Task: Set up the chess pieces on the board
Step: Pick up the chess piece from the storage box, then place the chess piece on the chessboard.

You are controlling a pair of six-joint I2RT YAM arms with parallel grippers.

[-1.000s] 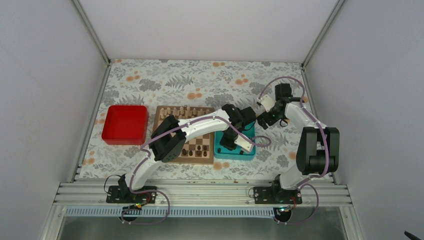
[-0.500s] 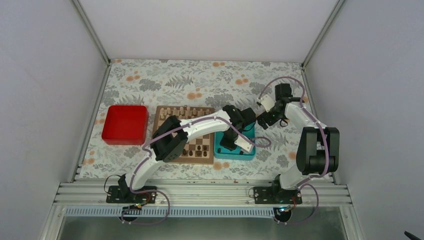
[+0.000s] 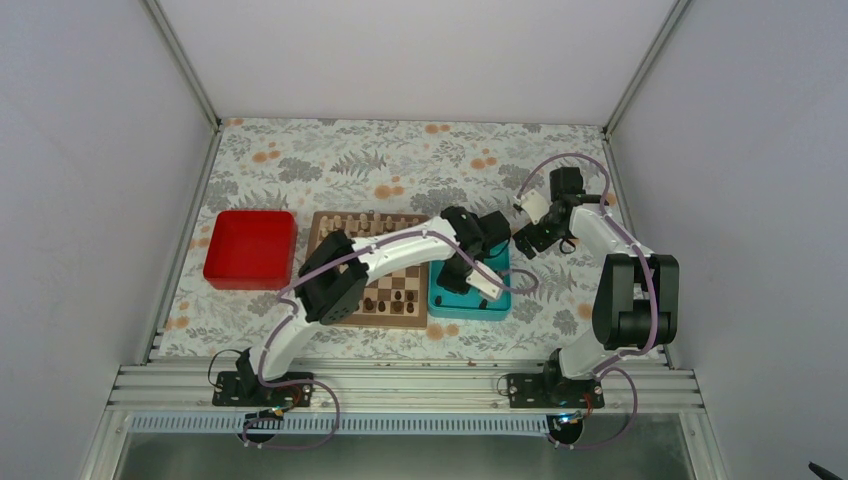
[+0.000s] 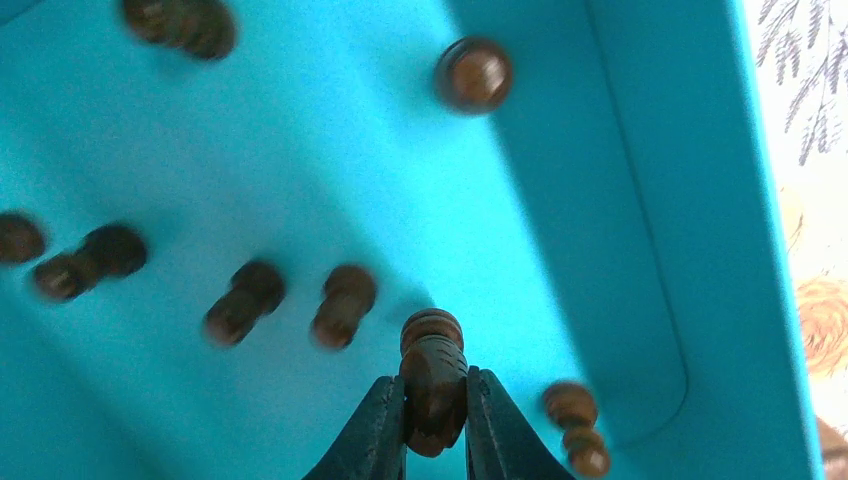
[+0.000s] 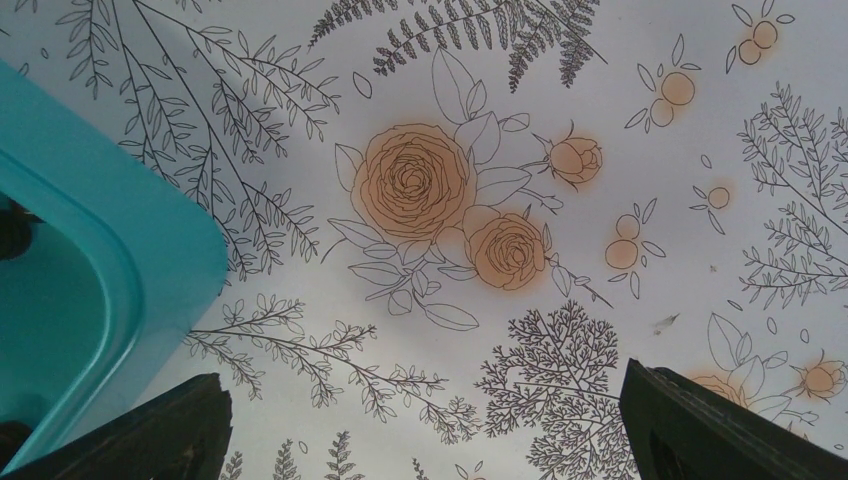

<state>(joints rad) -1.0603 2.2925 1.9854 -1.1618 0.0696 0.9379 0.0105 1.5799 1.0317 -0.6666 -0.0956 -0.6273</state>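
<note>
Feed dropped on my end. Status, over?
Left gripper shut on a dark chess piece in the teal tray. Right gripper open, empty, over the tablecloth. Loose pieces stand nearby in the tray; none touching the held one.

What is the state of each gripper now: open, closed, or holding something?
Left gripper: closed on a dark chess piece, inside the teal tray.
Right gripper: open, holding nothing, over the floral tablecloth.

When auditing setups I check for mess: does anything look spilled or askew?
Nothing spilled or damaged. Dark chess pieces stand upright and scattered inside the teal tray, merely unsorted; the left tool grips one.
</note>
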